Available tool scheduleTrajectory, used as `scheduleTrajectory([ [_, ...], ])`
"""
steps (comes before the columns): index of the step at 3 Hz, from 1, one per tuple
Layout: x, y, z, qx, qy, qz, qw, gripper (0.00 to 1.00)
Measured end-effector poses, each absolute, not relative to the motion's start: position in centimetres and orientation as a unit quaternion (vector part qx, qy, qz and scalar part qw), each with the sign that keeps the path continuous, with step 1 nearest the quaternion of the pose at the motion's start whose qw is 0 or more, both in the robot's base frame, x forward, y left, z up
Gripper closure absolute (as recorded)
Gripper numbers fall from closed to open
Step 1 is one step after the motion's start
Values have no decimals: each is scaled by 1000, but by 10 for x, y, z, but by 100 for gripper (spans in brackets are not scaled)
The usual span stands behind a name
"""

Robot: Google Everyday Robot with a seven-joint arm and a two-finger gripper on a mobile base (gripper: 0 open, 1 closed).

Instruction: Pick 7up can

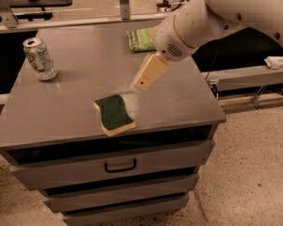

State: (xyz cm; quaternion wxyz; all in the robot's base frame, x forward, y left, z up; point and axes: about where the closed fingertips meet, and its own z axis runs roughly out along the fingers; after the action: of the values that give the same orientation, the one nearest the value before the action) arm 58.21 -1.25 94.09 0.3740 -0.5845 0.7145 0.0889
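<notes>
the sponge (pixel 114 114), green side up with a yellow edge, lies near the front edge of the grey cabinet top (pixel 80 86). the gripper (pixel 142 83) hangs just behind and to the right of the sponge, above the surface, its cream tip angled down and to the left toward the sponge and apart from it. it holds nothing, and whether it is open or closed cannot be told from this angle. the white arm (pixel 212 15) rises from it toward the upper right.

the can (pixel 39 59) stands upright well to the left of and behind the sponge, near the cabinet's left edge, its silver top open to view and green marks on its side. it is far from the gripper, with bare surface between them.

a green bag (pixel 141 39) lies well behind the sponge, slightly to the right, near the back edge and partly hidden by the arm. below the sponge, on the cabinet front, is a drawer with a dark handle (pixel 120 165).
</notes>
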Motion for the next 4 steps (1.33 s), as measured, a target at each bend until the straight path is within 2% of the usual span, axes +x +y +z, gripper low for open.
scheduleTrajectory([
  [1,604,27,921,-578,697,119,408,0],
  [2,642,88,909,-572,661,165,457,0],
  [4,684,198,890,-570,605,264,490,0],
])
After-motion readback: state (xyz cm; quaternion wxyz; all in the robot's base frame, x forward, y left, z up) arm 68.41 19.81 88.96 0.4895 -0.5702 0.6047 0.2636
